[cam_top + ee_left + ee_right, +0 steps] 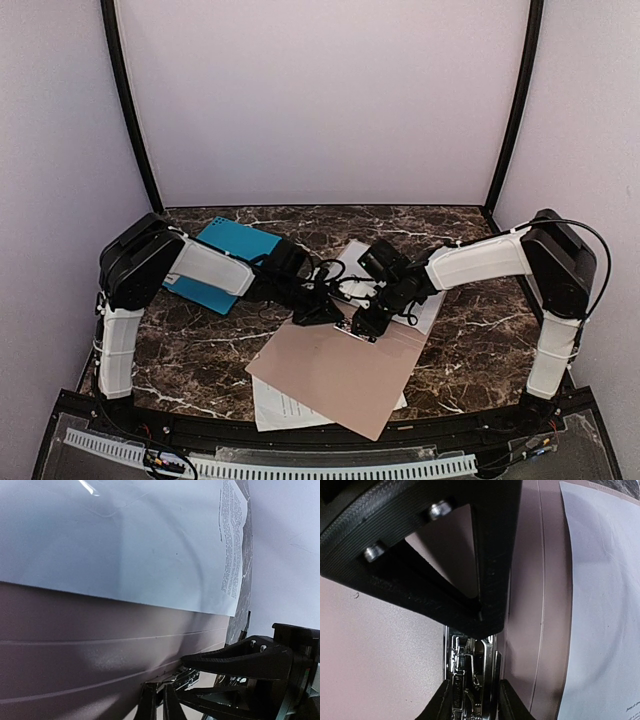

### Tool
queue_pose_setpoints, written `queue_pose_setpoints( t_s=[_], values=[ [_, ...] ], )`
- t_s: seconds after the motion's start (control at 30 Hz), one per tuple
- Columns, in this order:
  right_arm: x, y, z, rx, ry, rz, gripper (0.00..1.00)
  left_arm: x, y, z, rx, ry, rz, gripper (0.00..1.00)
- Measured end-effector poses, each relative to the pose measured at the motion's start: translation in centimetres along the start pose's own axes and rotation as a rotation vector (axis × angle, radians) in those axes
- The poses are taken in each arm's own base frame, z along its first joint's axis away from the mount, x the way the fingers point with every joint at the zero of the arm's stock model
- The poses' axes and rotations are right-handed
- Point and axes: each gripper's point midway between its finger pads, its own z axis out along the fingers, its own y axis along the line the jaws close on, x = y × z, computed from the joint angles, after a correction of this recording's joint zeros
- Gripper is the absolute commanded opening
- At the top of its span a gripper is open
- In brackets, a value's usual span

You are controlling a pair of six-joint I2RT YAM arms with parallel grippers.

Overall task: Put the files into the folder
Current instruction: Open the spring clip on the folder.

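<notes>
Top external view, entry: tan folder (340, 375) lay flat mid-table (200, 350), metal clip (356, 331) at its far edge. The right gripper (372, 318) was part open over that clip. The left gripper (322, 308) sat just beside it; I could not tell whether its fingers were apart or together. Paper sheets (275, 405) lay loose, one poking from beneath the folder, another sheet (428, 305) beside the clip. I judged none filed; all of the filing was left to do.
</notes>
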Motion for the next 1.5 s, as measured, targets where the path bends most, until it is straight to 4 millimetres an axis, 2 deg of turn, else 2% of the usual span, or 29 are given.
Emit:
queue_pose_setpoints(
  t_s=[0.4,0.87,1.27,1.5],
  values=[
    [0.1,0.0,0.0,-0.006,-0.005,0.029,0.32,0.4,0.7,-0.1,-0.092,0.052,-0.021,0.01],
    [0.4,-0.1,0.6,-0.026,0.016,0.047,0.25,0.9,1.4,0.1,-0.095,0.078,-0.026,0.01],
    [0.5,-0.3,0.6,-0.04,0.019,0.049,0.24,1.3,1.9,0.3,-0.078,0.079,-0.014,0.01],
    [0.5,-0.3,0.5,-0.041,0.015,0.056,0.24,1.3,1.8,0.3,-0.093,0.145,-0.027,0.01]
  ],
)
